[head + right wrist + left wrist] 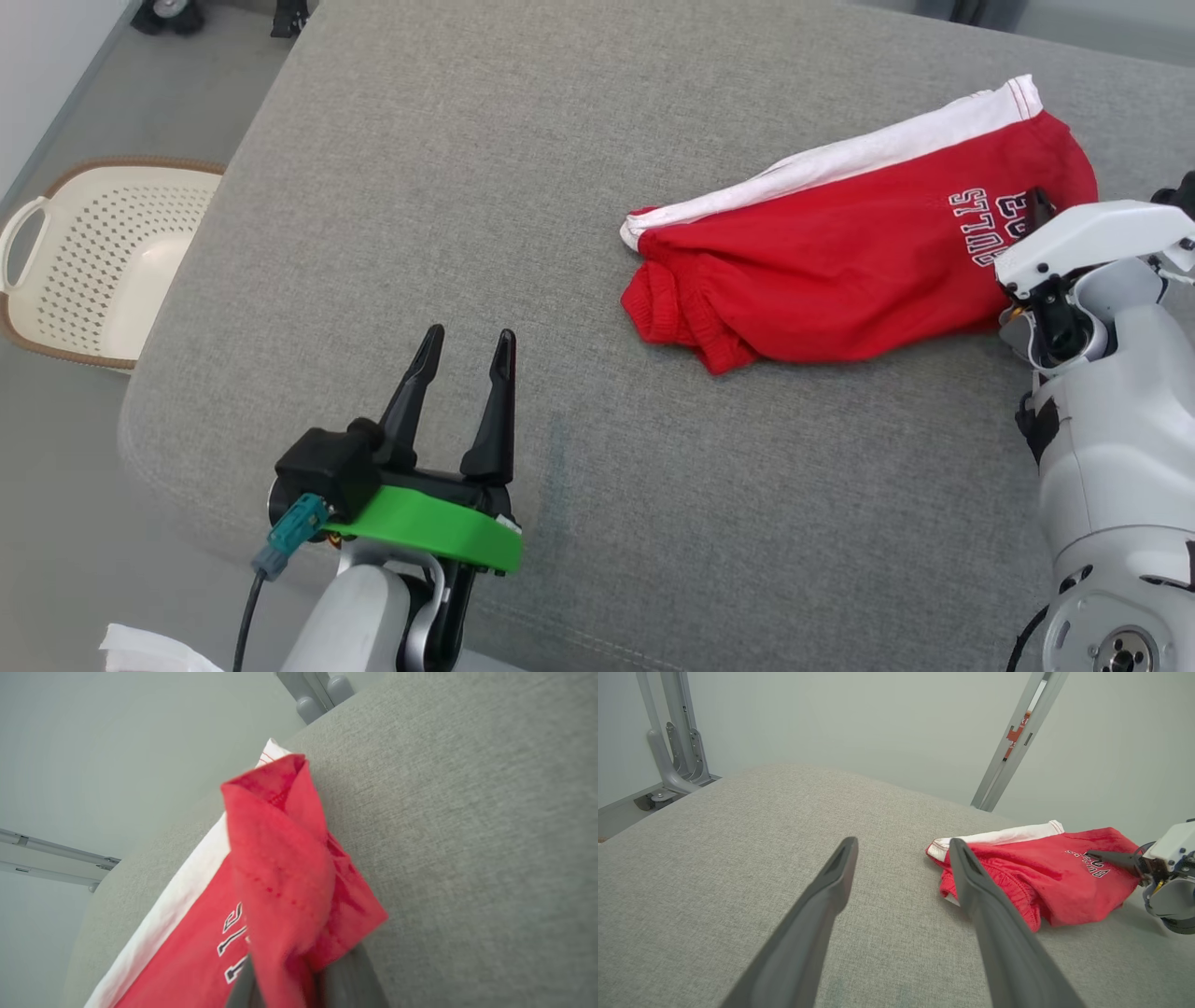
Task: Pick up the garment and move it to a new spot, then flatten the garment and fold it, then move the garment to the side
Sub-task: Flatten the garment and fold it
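Note:
The garment (pixel 840 271) is a pair of red shorts with a white side stripe and lettering, lying crumpled on the right part of the grey cushion (pixel 523 187). My right gripper (pixel 1036 207) is shut on the garment's right edge, by the lettering. In the right wrist view a fold of the red cloth (pixel 280 868) stands pinched between the two fingers (pixel 345 980). My left gripper (pixel 464 347) hovers open over the cushion's near left part, well apart from the garment. In the left wrist view its open fingers (pixel 831 882) frame bare cushion, with the garment (pixel 1036 877) ahead to the right.
A cream perforated laundry basket (pixel 103 252) sits on the floor left of the cushion. Grey metal frame legs (pixel 677 742) stand behind the cushion. Something white (pixel 140 649) lies at the near left edge. The cushion's left half offers bare room.

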Robot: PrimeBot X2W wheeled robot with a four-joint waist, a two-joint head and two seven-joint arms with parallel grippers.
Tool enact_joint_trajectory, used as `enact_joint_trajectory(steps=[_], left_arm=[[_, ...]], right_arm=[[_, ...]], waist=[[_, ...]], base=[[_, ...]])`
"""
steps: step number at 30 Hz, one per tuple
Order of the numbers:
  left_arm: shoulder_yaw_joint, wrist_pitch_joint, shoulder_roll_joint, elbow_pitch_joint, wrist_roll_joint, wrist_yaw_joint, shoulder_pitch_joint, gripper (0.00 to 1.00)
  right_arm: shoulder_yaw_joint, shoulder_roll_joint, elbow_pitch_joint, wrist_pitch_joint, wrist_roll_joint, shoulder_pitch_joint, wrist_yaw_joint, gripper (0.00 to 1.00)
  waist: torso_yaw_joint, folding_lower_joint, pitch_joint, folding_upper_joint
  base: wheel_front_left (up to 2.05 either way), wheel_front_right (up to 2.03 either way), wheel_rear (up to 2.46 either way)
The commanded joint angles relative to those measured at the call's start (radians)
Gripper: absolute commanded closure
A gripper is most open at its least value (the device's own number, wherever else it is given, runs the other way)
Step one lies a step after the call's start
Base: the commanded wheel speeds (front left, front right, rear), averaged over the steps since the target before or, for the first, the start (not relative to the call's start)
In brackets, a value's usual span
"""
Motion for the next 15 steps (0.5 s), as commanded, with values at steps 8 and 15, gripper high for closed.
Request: enact_joint_trajectory(steps=[8,15], left_arm=[[0.039,0.0,0.002,0.0,0.036,-0.004,0.014,0.0],[0.074,0.0,0.002,0.007,0.071,-0.016,0.039,0.0]], right_arm=[[0.077,-0.006,-0.094,-0.099,0.097,0.12,0.0,1.0],[0.113,-0.005,-0.184,-0.18,0.212,0.284,0.0,1.0]], waist=[[-0.087,0.0,-0.067,0.0],[-0.179,0.0,-0.125,0.0]], base=[[0.0,0.0,0.0],[0.0,0.0,0.0]])
